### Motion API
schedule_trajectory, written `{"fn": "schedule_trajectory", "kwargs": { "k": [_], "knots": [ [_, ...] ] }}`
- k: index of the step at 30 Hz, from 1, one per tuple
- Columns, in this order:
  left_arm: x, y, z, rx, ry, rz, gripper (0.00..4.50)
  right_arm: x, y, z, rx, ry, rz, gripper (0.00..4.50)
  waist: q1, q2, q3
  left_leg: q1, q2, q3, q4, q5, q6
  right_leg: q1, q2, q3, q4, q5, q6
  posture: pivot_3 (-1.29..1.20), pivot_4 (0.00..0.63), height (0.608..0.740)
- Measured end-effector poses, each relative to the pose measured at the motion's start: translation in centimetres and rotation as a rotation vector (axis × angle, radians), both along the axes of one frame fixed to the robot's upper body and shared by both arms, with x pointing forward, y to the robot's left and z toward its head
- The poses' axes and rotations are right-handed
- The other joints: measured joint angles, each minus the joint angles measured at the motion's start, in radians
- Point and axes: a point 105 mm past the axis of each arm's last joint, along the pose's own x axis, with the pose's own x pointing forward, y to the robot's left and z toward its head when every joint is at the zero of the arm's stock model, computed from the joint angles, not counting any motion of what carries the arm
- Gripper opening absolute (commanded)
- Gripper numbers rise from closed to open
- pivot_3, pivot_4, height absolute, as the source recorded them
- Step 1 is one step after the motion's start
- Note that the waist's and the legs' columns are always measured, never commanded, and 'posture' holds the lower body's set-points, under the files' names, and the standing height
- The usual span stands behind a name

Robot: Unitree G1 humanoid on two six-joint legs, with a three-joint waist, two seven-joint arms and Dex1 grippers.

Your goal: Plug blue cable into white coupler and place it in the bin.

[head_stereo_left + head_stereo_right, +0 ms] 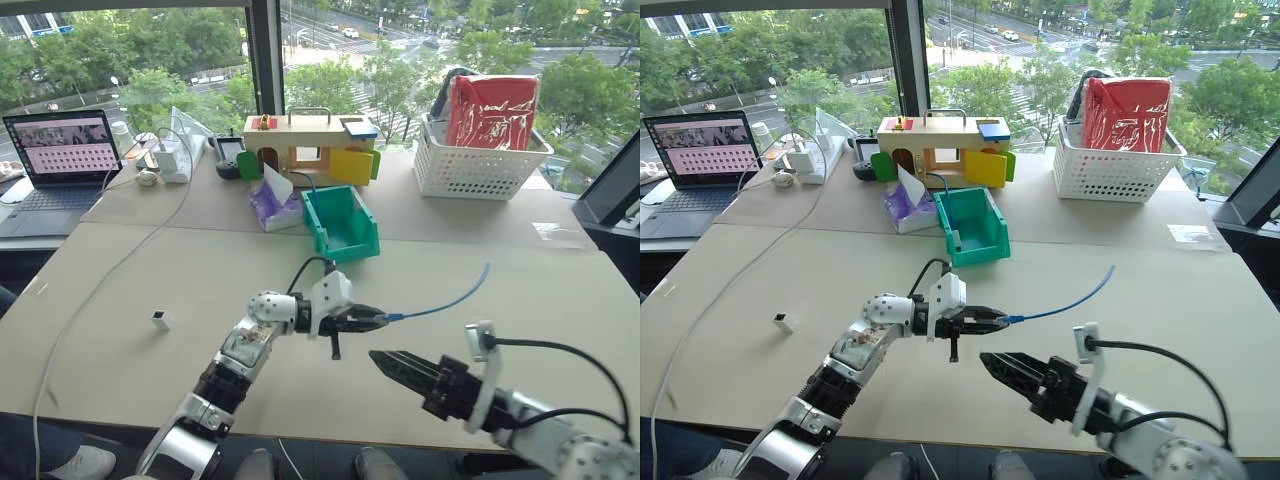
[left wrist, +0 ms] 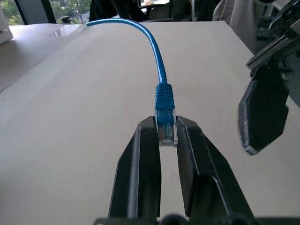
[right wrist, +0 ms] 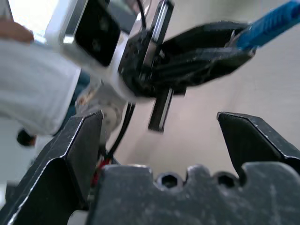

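So the worktop [image 1: 120, 300] is mostly bare, with the teal bin [image 1: 342, 224] sitting toward the back. The left gripper [image 1: 378, 319] has its jaws clamped on the blue cable [image 1: 445, 300] by its clear plug, the rest arcing up off the surface. The right gripper [image 1: 385, 361] sits just below it, jaws wide and holding nothing. The tiny white coupler [image 1: 160, 319] stands well off to the left.

Blue cable [image 1: 1065, 301] held at its plug by left gripper [image 1: 998, 320]; right gripper [image 1: 992, 362] just beside; white coupler [image 1: 784, 322] on surface [image 1: 1160, 290]; bin [image 1: 974, 226] behind.
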Motion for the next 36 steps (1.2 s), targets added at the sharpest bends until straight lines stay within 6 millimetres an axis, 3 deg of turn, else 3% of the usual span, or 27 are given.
{"fn": "schedule_trajectory", "kwargs": {
  "k": [3,6,10,18,33,36],
  "knots": [
    [0.3,0.4,0.1,-0.006,0.018,0.027,0.08,1.2,-2.6,-0.2,-0.009,0.031,-0.197,4.50,0.000,0.000,0.000,0.000,-0.001,-0.002,0.000,0.001,0.000,0.001,0.000,0.000,-0.001,-0.004,0.008,0.00,0.150,0.740],
    [0.6,0.7,0.2,-0.008,0.030,0.046,0.08,1.8,-3.3,0.3,0.035,0.030,-0.275,4.50,-0.004,0.000,0.000,0.000,-0.001,-0.002,-0.002,0.001,0.000,0.001,0.000,0.000,-0.001,-0.005,0.007,0.00,0.150,0.740],
    [0.4,0.4,0.3,-0.018,0.037,0.040,0.08,2.2,-2.1,1.3,0.125,0.032,-0.270,4.50,-0.016,0.000,0.000,0.000,-0.001,-0.003,-0.003,0.001,0.000,0.001,0.001,0.000,-0.001,-0.005,0.006,0.00,0.150,0.740],
    [0.4,0.2,0.5,-0.024,0.039,0.045,0.08,1.8,1.5,1.4,0.263,0.153,-0.184,4.50,-0.026,0.000,0.000,0.000,-0.001,-0.004,-0.003,0.001,0.000,0.001,0.000,0.000,-0.001,-0.006,0.007,0.00,0.150,0.740],
    [0.4,0.1,0.5,-0.030,0.040,0.050,0.08,2.3,0.2,1.8,0.258,0.173,-0.259,4.50,-0.023,0.000,0.000,-0.001,-0.001,-0.004,-0.003,0.001,0.000,0.001,0.000,0.000,-0.002,-0.006,0.007,0.00,0.150,0.740],
    [0.4,0.0,0.6,-0.033,0.040,0.048,0.08,2.3,0.3,1.9,0.274,0.166,-0.259,3.78,-0.022,0.000,0.000,-0.001,-0.001,-0.004,-0.003,0.001,0.000,0.001,0.000,0.000,-0.002,-0.006,0.007,0.00,0.150,0.740]
  ]
}}
